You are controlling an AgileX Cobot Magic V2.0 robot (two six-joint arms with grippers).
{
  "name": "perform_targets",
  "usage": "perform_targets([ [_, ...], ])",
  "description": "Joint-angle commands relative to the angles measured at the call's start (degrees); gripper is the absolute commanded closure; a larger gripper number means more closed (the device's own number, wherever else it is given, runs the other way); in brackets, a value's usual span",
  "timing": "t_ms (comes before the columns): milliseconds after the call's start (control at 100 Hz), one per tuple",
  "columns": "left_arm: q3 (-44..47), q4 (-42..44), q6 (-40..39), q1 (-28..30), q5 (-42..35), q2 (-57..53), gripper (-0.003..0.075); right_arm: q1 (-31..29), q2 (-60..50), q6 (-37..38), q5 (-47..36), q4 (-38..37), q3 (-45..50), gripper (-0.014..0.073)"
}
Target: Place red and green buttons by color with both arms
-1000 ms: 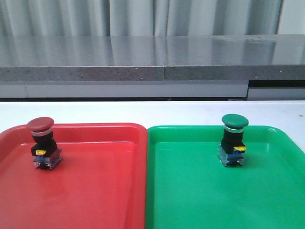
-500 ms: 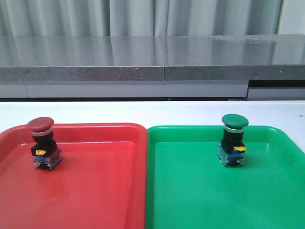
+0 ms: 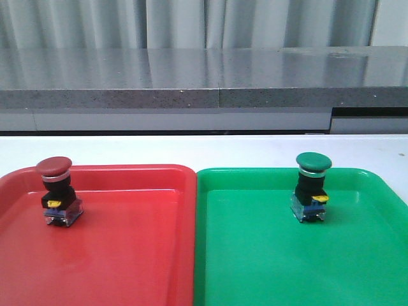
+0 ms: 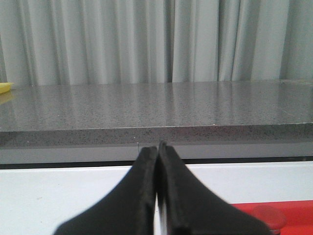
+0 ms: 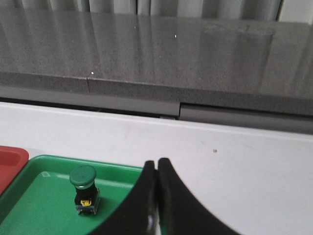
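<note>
Buttons sorted, both tools clear and closed

Red button (image 3: 56, 191) stands upright in the red tray (image 3: 127, 255), near its far left corner. Green button (image 3: 312, 188) stands upright in the green tray (image 3: 268, 268), toward the far side. Trays sit side by side on the white bench (image 3: 204, 150), edges touching or nearly so.

Left tool (image 4: 158, 147): fingers pressed together, nothing between them. It sits above and behind the red tray; only the red cap and a tray corner peek in at the edge of its wrist view, off to one side of the fingers, well apart.

Right tool (image 5: 157, 162): fingers also together, empty. Green button (image 5: 84, 188) is ahead of it and to its left, near but not touching, with the tray rim between. A sliver of red tray shows further left.

Neither tool appears in the front view, so both look pulled back from the trays.

Judgement: the placing step looks done, each colour in its matching tray. What remains is likely just retract/park. Next move needs nothing delicate: keep the arms clear of the tray rims and don't clip either upright button, since both look top-heavy and easy to tip.
</note>
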Motion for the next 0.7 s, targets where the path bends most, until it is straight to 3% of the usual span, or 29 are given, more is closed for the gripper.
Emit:
perform_targets([
  [0,2.4,-0.5,-0.3,0.1,-4.6,-1.7,0.0739,-2.7,-2.6,-8.0,-8.9,5.7,1.5,0.0662],
  [80,2.4,-0.5,-0.3,0.1,-4.6,-1.7,0.0739,-5.0,-5.8,-13.5,-11.7,10.9,4.7,0.0662],
  [220,2.4,-0.5,-0.3,0.1,-4.6,-1.7,0.0739,-7.6,-10.6,-14.3,-13.5,14.3,10.0,0.0662],
  [690,2.4,-0.5,-0.3,0.1,-4.6,-1.7,0.0739,-8.4,-11.3,-13.3,-24.2,14.6,22.8,0.0662],
])
